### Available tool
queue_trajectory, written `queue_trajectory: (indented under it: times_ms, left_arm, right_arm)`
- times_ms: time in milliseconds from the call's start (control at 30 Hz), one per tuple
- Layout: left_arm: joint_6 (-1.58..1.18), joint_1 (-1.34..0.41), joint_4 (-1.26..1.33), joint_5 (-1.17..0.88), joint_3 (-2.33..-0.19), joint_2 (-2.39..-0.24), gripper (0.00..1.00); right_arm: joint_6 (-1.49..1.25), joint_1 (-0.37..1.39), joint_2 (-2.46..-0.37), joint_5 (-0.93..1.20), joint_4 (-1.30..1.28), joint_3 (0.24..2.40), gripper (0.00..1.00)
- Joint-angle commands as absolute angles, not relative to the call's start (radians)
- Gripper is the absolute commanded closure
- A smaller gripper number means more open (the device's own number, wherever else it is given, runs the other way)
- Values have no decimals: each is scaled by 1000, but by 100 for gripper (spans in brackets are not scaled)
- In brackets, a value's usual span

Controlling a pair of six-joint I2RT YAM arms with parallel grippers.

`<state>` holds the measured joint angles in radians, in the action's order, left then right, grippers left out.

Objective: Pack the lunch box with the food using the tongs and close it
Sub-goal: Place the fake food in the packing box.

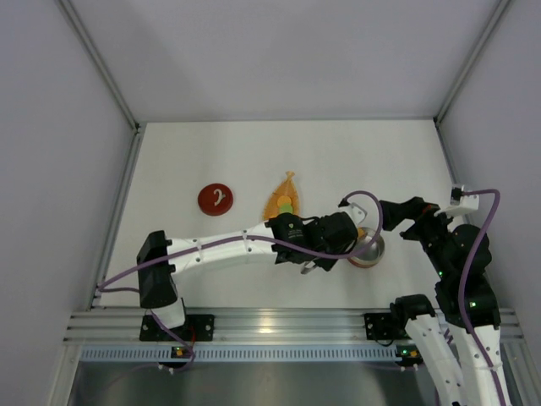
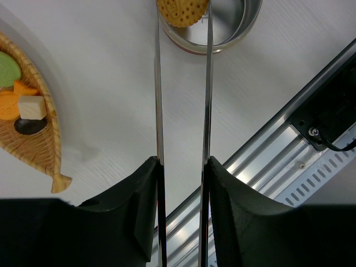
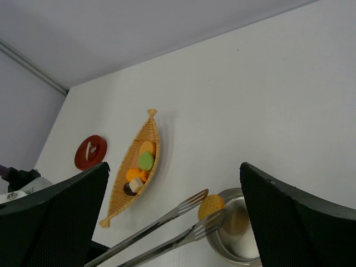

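No lettering, numbers or brand marks legible anywhere. Only sign: a white squiggle on the round red lid [image 1: 215, 199], which lies flat on the tabletop [image 1: 186, 152]. Hook-like curl, not a readable character; too small in the right wrist view.

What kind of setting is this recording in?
Probably a robot test cell, not a kitchen: a white table walled by plain panels, with arms bolted to an aluminium rail.

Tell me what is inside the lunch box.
Only bare steel shows inside the lunch box; a biscuit hangs over its rim, pinched in the tongs. The biscuit and the frame edge hide the rest of its floor.
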<state>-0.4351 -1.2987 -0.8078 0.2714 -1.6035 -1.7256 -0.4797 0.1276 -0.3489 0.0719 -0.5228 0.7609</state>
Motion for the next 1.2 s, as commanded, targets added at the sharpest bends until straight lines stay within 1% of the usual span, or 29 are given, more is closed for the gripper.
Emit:
queue_trajectory:
  times_ms: [0, 133, 467, 633, 800, 967, 1033, 1167]
  left_arm:
    - [-425, -1307, -742, 262, -1670, -1742, 60]
    - [-420, -1308, -730, 253, -1677, -1770, 58]
    - [-417, -1308, -715, 241, -1677, -1784, 44]
    - [-417, -1308, -715, 248, -1675, -1772, 44]
    - [-426, -1308, -723, 342, -1651, -1704, 44]
    - [-451, -1284, -787, 423, -1620, -1611, 43]
    - [-468, -1261, -808, 443, -1576, -1560, 43]
    - [-514, -1180, -818, 405, -1459, -1454, 42]
  right_arm:
    - [-471, 112, -348, 60, -537, 801, 0]
    - [-466, 112, -348, 55, -538, 801, 1]
    - [-471, 112, -350, 60, -535, 799, 1]
    - [-472, 112, -350, 60, -535, 801, 1]
    - [-471, 113, -351, 60, -535, 798, 1]
    - [-472, 112, -353, 63, -532, 798, 1]
    - [-474, 112, -354, 67, -532, 796, 1]
    - [-476, 112, -359, 71, -528, 795, 1]
